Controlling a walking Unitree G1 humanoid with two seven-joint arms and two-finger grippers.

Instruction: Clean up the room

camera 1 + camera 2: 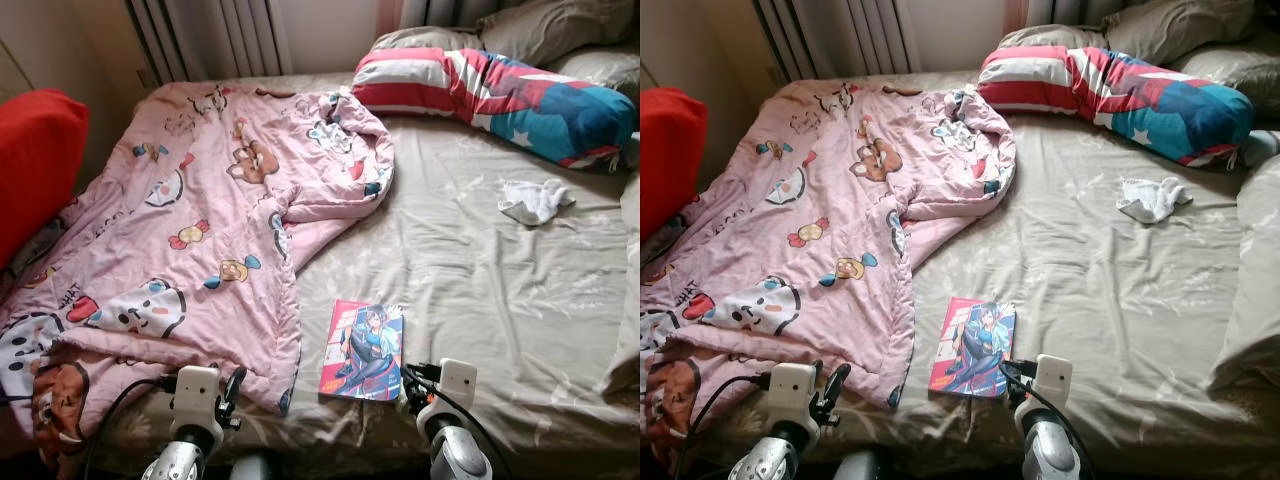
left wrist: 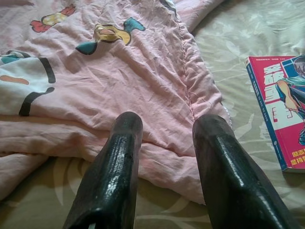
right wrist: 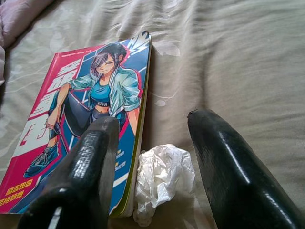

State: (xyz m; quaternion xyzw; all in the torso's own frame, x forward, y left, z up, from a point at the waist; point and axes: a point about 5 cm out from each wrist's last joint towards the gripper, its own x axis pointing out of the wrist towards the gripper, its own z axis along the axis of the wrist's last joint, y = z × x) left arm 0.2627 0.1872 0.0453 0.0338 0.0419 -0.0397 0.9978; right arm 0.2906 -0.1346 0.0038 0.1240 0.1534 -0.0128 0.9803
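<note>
**Both hands poised at the foot of an untidy bed**

The book (image 1: 366,350) is the landmark here: it lies flat on the olive sheet of the bed (image 1: 480,270), close to the near edge. The right hand (image 3: 152,157) hovers just over the book's near corner, its fingers spread apart and gripping nothing, with a crumpled white tissue (image 3: 162,179) lying between them, touching the book's edge. The left hand (image 2: 167,157) is to the left of the book, also spread and empty, its fingers aimed at the near hem of the pink cartoon quilt (image 1: 200,240), which sprawls rumpled across the bed on that side. Beyond the book, towards the head of the bed, a white cloth (image 1: 535,198) lies on the sheet, and further still a striped, starred pillow (image 1: 500,90).

The tidy-up looks barely begun. Judging by its aim, the right hand seems set to take the tissue: it needs to drop a little and close gently without catching the book cover. The quilt, being soft and bulky, will probably call for both hands
</note>
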